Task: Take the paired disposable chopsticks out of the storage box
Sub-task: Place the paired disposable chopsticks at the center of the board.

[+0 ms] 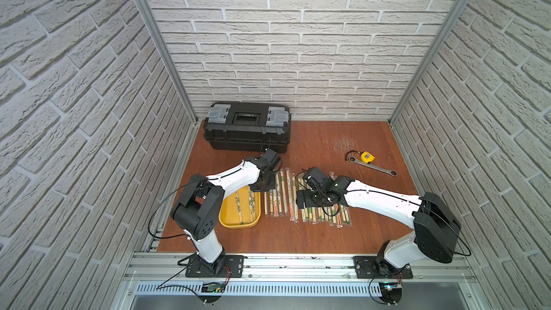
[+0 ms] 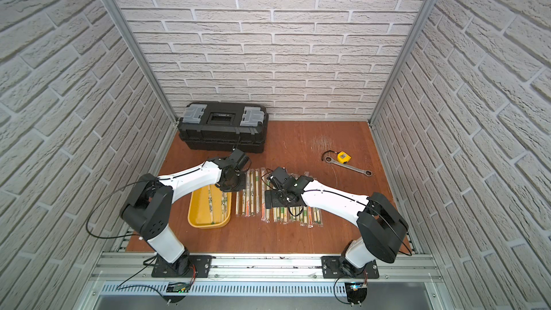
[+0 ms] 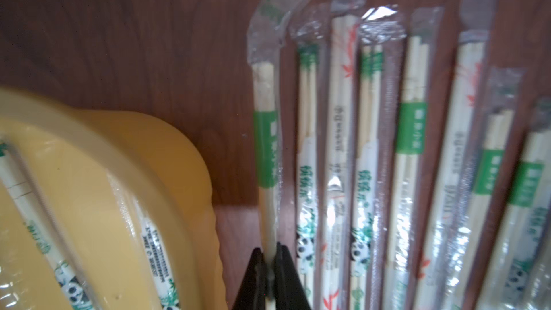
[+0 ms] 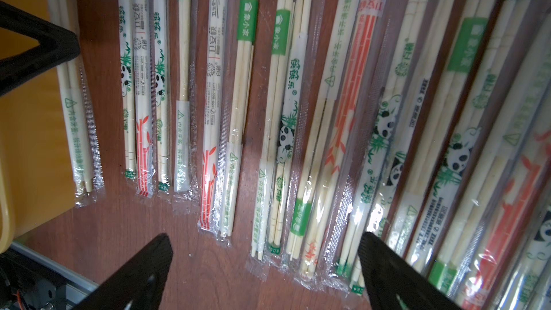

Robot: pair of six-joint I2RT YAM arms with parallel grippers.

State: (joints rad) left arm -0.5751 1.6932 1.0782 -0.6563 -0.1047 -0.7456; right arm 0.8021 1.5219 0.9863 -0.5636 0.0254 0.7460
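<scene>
The yellow storage box (image 1: 235, 225) (image 2: 205, 225) sits front left, and some paired disposable chopsticks (image 1: 240, 207) (image 3: 155, 249) lie in it. My left gripper (image 3: 270, 253) (image 1: 264, 187) is shut on one green-banded pair (image 3: 265, 144). That pair hangs or rests just beside the box's rim (image 3: 205, 180), next to the laid-out row (image 3: 369, 144). Many sleeved pairs (image 1: 322, 214) (image 4: 298, 114) lie side by side on the table. My right gripper (image 4: 265, 240) (image 1: 301, 199) hovers open over their near ends and holds nothing.
A black toolbox (image 1: 247, 126) stands at the back left against the wall. A yellow tape measure (image 1: 367, 156) and a wrench (image 1: 376, 168) lie at the back right. Brick-patterned walls close in three sides of the brown table (image 1: 268, 240).
</scene>
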